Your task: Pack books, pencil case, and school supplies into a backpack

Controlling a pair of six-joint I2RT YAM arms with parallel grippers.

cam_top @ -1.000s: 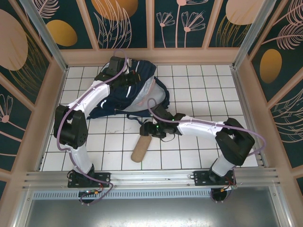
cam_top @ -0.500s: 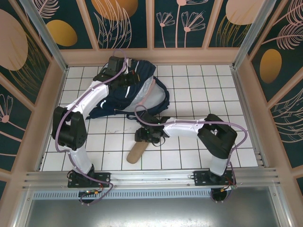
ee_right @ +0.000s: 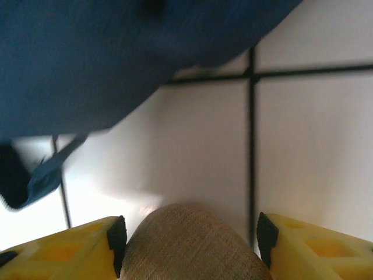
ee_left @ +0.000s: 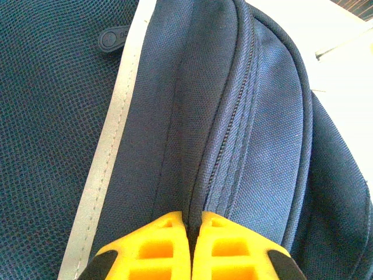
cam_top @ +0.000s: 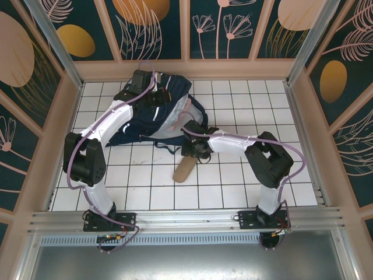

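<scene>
White-tiled table (cam_top: 233,186), outstretched left pincer (ee_left: 189,248) tight on backpack (ee_left: 262,128), folded right pincer (ee_right: 190,233) around tan pouch (cam_top: 184,170).

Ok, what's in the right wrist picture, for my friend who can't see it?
A tan pouch is gripped in the robot's yellow right hand, seen up close from the wrist. Beyond it are white tiles with dark lines, and the navy backpack fills the top left, blurry.

White tiled tabletop (cam_top: 134,175), floral teal wall panels (cam_top: 233,29)
</scene>
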